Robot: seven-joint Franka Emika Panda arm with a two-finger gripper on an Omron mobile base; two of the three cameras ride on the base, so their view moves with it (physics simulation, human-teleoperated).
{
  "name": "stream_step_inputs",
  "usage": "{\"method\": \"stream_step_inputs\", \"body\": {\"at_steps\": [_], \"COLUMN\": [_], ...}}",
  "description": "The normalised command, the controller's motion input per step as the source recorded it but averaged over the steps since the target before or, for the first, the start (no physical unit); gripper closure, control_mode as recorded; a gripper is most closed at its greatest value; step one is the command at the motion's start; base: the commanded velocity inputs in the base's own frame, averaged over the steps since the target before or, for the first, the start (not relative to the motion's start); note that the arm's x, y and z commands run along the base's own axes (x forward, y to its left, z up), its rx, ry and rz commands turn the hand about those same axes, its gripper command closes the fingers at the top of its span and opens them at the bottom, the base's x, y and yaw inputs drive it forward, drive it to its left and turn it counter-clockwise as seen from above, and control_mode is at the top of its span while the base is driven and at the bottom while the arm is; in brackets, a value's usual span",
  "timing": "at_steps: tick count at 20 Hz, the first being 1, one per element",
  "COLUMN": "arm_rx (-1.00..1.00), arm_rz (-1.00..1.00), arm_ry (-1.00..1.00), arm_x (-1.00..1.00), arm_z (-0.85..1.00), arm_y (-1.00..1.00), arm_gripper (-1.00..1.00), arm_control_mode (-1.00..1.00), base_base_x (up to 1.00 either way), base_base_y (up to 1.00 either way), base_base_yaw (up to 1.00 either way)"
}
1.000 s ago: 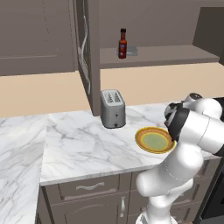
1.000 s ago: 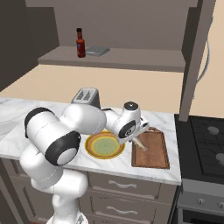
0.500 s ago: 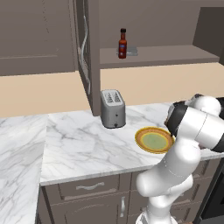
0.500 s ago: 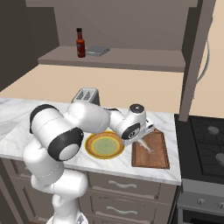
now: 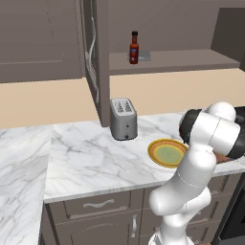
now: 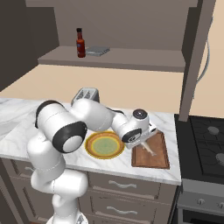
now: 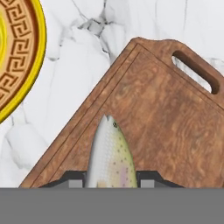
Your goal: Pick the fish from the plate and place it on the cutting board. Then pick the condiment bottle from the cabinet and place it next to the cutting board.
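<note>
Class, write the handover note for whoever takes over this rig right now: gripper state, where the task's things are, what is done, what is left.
Gripper: shut on the fish, held over the cutting board; not released.
Plate: bare, on the counter just left of the board.
Condiment bottle: upright on the cabinet shelf, untouched.
Done: fish lifted off the plate and brought over the board.
Left: set the fish down and open the jaws, then fetch the bottle and stand it beside the board.
</note>
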Motion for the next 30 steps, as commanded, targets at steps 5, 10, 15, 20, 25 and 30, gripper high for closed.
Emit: {"method": "stream_step_inputs", "body": {"at_steps": [5,10,15,20,25,30], "arm_rx": [0.00,0.02,0.04,0.06,0.04,0.03], "arm_rz": [0.00,0.00,0.00,0.00,0.00,0.00], "arm_ry": [0.00,0.00,0.00,0.00,0.00,0.00], "arm_x": [0.14,0.24,0.22,0.18,0.13,0.02], "arm_z": [-0.13,-0.10,-0.11,-0.25,-0.35,-0.19], "arm_y": [-0.16,-0.25,-0.22,-0.19,-0.04,0.04], "arm_gripper": [1.00,1.00,1.00,1.00,1.00,-1.00], "arm_control_mode": [-1.00,-1.00,-1.00,-1.00,-1.00,-1.00], "base_base_x": [0.00,0.00,0.00,0.00,0.00,0.00], "base_base_y": [0.00,0.00,0.00,0.00,0.00,0.00], "base_base_yaw": [0.00,0.00,0.00,0.00,0.00,0.00]}}
